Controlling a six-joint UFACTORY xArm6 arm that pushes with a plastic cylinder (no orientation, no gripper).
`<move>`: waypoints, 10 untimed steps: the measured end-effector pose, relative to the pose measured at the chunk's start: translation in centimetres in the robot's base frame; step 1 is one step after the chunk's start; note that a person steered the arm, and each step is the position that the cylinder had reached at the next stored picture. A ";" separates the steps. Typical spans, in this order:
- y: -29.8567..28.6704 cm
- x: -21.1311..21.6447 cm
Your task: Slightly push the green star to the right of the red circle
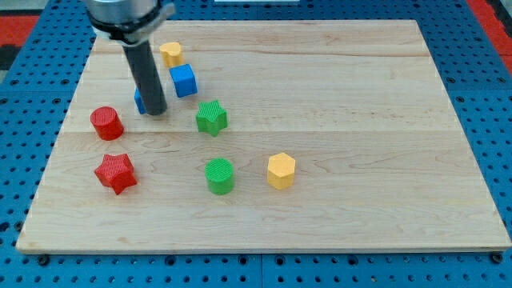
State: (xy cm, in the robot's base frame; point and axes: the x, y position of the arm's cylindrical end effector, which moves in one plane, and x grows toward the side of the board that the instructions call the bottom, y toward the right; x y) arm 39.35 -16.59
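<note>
The green star [211, 117] lies left of the board's middle. The red circle [106, 123] lies well to its left, near the board's left edge. My tip [155, 111] stands between them, to the green star's left, about a block's width from it and not touching it. The rod comes down from the view's top left. It partly hides a blue block [140, 102] right behind it.
A blue cube [183, 81] and a yellow block [170, 54] lie above the green star. A red star [115, 173] lies below the red circle. A green circle [219, 175] and a yellow hexagon [281, 170] lie toward the view's bottom.
</note>
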 end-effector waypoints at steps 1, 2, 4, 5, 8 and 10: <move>-1.7 -2.0; 2.4 -1.1; 8.4 2.8; 8.5 4.5; 7.7 9.0; 10.5 9.1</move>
State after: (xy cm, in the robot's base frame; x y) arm 48.46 -6.12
